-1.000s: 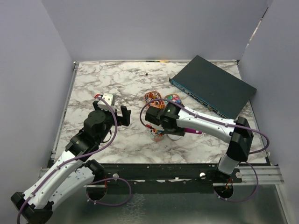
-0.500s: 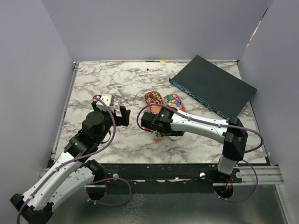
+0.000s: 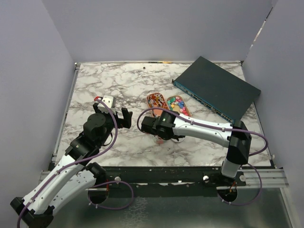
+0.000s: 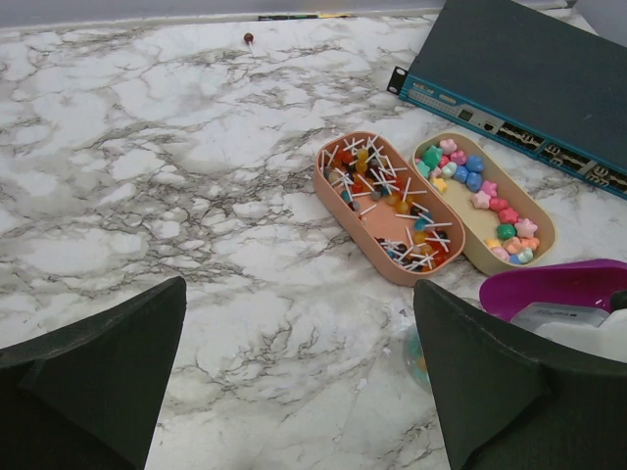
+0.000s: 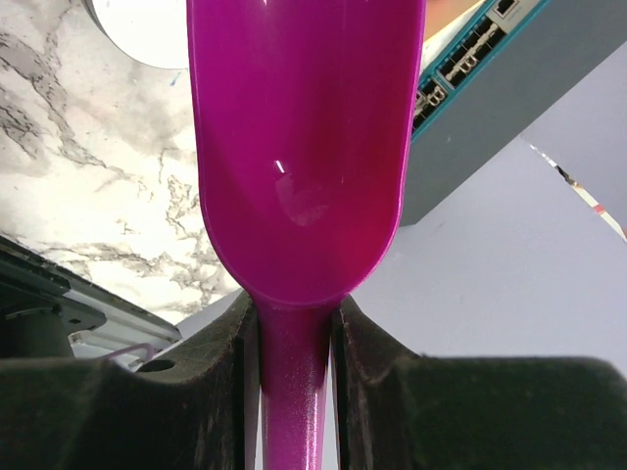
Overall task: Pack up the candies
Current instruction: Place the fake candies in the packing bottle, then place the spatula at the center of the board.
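Note:
The candies (image 4: pixel 480 196) are small pastel star-shaped sweets lying in a beige oval tray (image 4: pixel 545 235), which also shows in the top view (image 3: pixel 184 110). My right gripper (image 5: pixel 294 313) is shut on the handle of a magenta scoop (image 5: pixel 299 147) whose bowl looks empty. It hovers just in front of the trays in the top view (image 3: pixel 152 125). The scoop also shows at the right of the left wrist view (image 4: pixel 558 286). My left gripper (image 4: pixel 299 392) is open and empty, high over the marble, left of the right gripper (image 3: pixel 124 118).
A pink oval tray (image 4: pixel 355 223) of colourful pins lies left of the beige one. A dark network switch (image 3: pixel 216 89) lies at the back right. Something clear with teal and orange bits (image 4: pixel 418 357) lies beneath the right gripper.
My right gripper has shifted and turned a little with the scoop, and the colourful thing beneath it still partly shows. The left arm has barely moved.

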`<state>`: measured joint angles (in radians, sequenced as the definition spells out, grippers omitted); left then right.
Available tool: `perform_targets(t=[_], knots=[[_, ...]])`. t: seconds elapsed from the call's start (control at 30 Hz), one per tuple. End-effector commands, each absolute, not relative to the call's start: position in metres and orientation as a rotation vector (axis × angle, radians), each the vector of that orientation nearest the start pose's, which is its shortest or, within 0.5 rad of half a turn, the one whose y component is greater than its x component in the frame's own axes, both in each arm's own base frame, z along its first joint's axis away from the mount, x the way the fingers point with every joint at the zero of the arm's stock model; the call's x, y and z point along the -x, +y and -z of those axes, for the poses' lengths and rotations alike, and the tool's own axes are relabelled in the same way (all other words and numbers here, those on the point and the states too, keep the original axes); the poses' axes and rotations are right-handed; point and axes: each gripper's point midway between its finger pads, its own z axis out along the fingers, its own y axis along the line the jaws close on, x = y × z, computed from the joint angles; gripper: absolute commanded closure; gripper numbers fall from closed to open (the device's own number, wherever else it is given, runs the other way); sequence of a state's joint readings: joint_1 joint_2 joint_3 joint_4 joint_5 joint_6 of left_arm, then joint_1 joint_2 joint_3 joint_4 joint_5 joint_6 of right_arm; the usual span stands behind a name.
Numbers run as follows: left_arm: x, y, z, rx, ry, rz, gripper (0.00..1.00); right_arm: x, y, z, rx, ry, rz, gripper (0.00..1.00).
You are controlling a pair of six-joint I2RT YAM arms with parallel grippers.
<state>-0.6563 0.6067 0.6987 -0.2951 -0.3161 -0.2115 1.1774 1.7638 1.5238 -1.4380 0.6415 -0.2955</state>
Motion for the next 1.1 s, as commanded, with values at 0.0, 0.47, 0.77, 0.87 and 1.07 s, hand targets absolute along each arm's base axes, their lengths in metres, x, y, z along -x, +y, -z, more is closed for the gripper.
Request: perform_targets(t=[0.0, 0.47, 0.77, 0.87, 1.07], knots=[[-0.244, -0.123, -0.256, -0.162, 1.775, 0.313, 0.01, -0.209, 0.190, -0.188, 1.881, 2.019, 0.962, 0.99], [-0.244, -0.123, -0.254, -0.160, 1.780, 0.313, 0.01, -0.202, 0.208, -0.200, 1.604, 2.074, 0.614, 0.99], [-0.246, -0.125, -0.252, -0.163, 1.791, 0.312, 0.01, -0.192, 0.236, -0.190, 1.216, 2.248, 0.136, 0.99], [-0.246, -0.126, -0.249, -0.167, 1.798, 0.312, 0.01, -0.188, 0.249, -0.175, 1.130, 2.341, 0.038, 0.99], [-0.247, -0.126, -0.249, -0.166, 1.800, 0.309, 0.01, -0.193, 0.272, -0.145, 0.945, 2.528, -0.195, 0.99]])
